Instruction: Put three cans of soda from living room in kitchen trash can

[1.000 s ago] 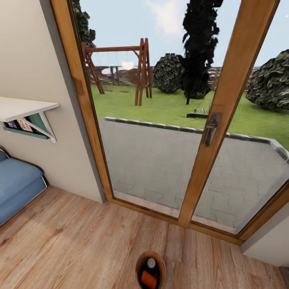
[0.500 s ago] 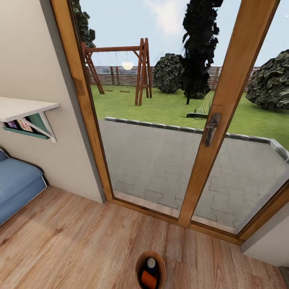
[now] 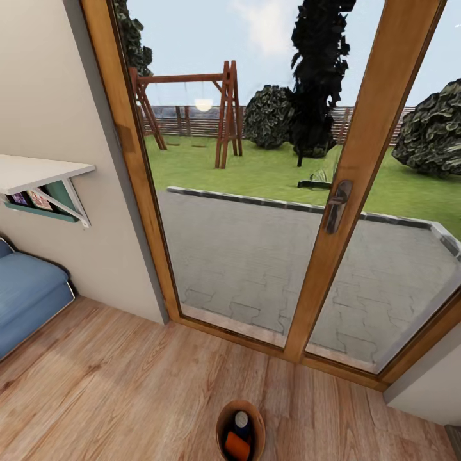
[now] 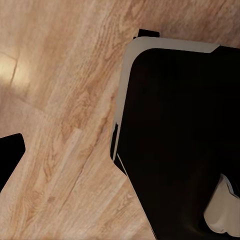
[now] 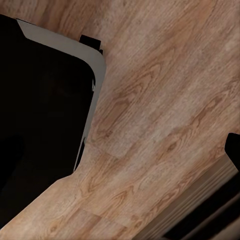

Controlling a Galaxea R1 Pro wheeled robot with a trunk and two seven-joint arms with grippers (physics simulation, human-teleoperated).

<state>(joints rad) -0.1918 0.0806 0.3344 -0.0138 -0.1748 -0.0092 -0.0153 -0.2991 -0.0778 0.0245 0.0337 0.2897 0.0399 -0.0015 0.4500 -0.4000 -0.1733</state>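
No change across the last second: bin (image 3: 241, 430) on floor (image 3: 128, 384) holds an orange can (image 3: 237, 445) and a blue can (image 3: 241, 421) (third unseen), robot stalled; end effector states cannot be told.

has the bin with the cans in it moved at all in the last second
No. The bin sits at the same spot on the wood floor, the same way off from the door frame, and the view itself has not shifted.

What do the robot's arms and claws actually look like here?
Little shows: the left fingertip and right fingertip are plain matt black, without markings. The large black panel with a pale grey rounded rim is probably the robot's body.
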